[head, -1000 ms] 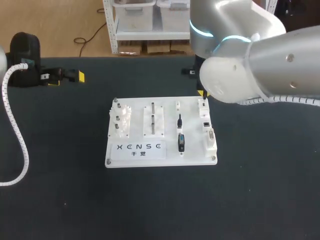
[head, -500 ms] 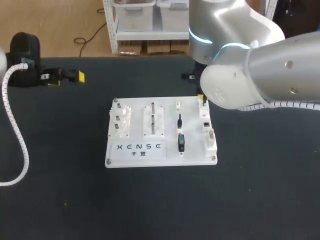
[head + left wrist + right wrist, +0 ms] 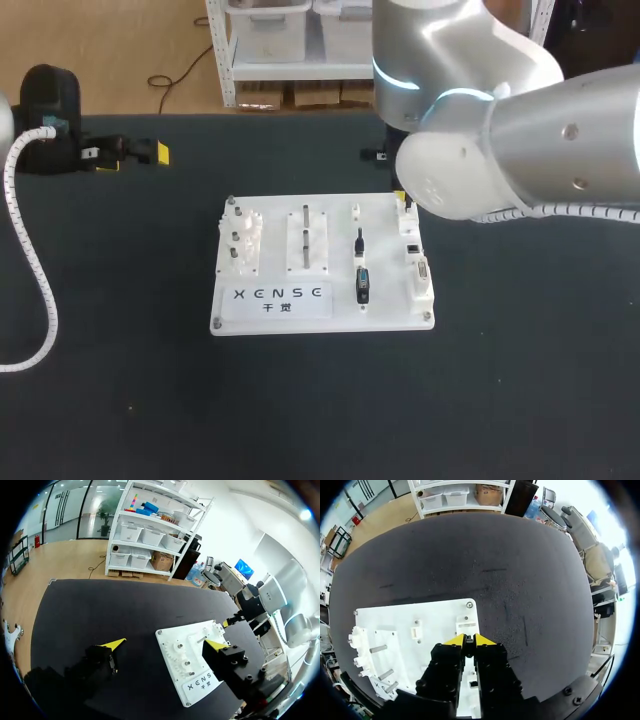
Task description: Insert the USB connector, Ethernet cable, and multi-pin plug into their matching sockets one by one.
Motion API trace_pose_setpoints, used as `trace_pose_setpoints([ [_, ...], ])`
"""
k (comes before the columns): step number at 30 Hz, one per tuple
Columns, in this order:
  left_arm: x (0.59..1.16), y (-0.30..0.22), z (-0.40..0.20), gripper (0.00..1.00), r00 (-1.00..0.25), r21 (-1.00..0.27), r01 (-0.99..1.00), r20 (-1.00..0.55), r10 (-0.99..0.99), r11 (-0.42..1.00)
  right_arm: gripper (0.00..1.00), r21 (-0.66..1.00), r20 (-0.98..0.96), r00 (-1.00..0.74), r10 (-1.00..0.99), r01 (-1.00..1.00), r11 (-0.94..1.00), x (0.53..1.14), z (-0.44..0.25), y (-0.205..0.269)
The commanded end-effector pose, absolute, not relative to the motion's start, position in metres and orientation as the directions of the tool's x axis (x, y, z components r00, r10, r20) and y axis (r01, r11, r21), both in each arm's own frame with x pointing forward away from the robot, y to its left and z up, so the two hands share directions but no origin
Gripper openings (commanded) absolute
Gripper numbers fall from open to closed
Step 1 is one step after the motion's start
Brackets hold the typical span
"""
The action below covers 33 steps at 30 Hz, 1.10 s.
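The white board lies mid-table. Along its right edge stand the sockets. Beside them, a thin black cable plug and the wider black multi-pin plug rest in their holders. My right gripper hovers over the board's far right corner. In the right wrist view this gripper is nearly closed on a thin dark piece, seemingly the USB connector, right above a white socket block. My left gripper sits far off at the back left. It stands open and empty.
Grey metal pegs and gear fixtures fill the board's left half, with a slotted block in the middle. A white coiled cable trails along the table's left side. My right arm's bulk hides the table's back right.
My right arm has shifted slightly left, and its gripper has settled a little lower over the far right socket. The left arm and the board's plugs have not moved.
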<state>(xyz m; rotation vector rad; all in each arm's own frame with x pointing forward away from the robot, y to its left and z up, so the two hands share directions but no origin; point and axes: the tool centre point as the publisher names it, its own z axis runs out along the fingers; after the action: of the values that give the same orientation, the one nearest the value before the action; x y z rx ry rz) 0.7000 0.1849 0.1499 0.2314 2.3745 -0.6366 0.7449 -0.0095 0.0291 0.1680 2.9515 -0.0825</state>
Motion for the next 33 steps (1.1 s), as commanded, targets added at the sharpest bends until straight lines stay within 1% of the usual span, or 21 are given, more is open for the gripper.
trace_pose_setpoints([
  [1, 0.7, 0.185, 0.15, 1.0, -0.767, -0.383, 0.321, -0.642, 0.0, 0.866, 0.0, -0.048, -0.182, -0.977, 0.108, 0.118, 0.992, 0.745, 0.023, -0.008],
  [33, 0.7, 0.185, 0.15, 1.0, -0.767, -0.383, 0.321, -0.642, 0.0, 0.866, 0.0, -0.053, -0.148, -0.986, 0.08, 0.089, 0.995, 0.741, 0.009, -0.016],
])
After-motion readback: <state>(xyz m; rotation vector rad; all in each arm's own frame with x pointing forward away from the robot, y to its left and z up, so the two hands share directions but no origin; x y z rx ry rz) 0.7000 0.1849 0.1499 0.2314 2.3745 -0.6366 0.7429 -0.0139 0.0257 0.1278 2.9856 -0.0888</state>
